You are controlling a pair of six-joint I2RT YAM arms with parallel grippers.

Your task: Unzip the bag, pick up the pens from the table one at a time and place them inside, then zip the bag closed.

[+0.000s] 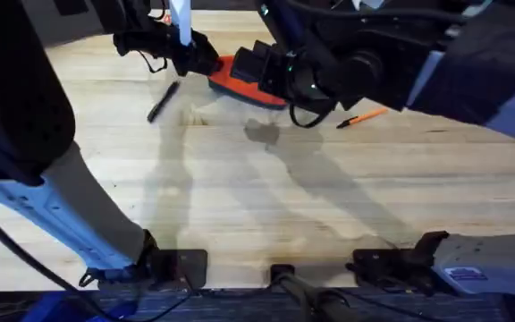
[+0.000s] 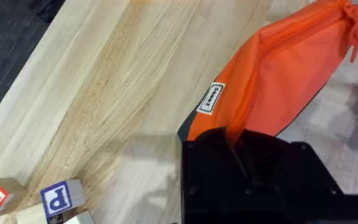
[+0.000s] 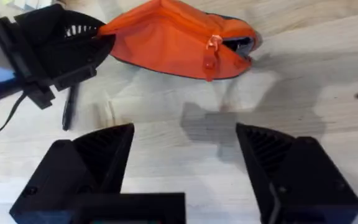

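Observation:
The orange bag (image 1: pixel 238 82) lies at the far middle of the table (image 1: pixel 240 197). My left gripper (image 1: pixel 206 61) is shut on its left end, seen close in the left wrist view (image 2: pixel 232 134). In the right wrist view the bag (image 3: pixel 166 34) shows its zipper pull (image 3: pixel 211 53) near the other end, with a small gap in the zip beside it. My right gripper (image 3: pixel 185 162) hangs open, short of the bag and apart from it. The black pen (image 1: pixel 162 101) lies left of the bag, and the orange pen (image 1: pixel 362 117) lies to its right.
Lettered wooden blocks (image 2: pixel 58 199) sit on the table behind the left gripper. The table's dark edge (image 2: pixel 11 37) runs close by. A wide stretch of bare wood lies between the bag and the arm bases (image 1: pixel 177 264).

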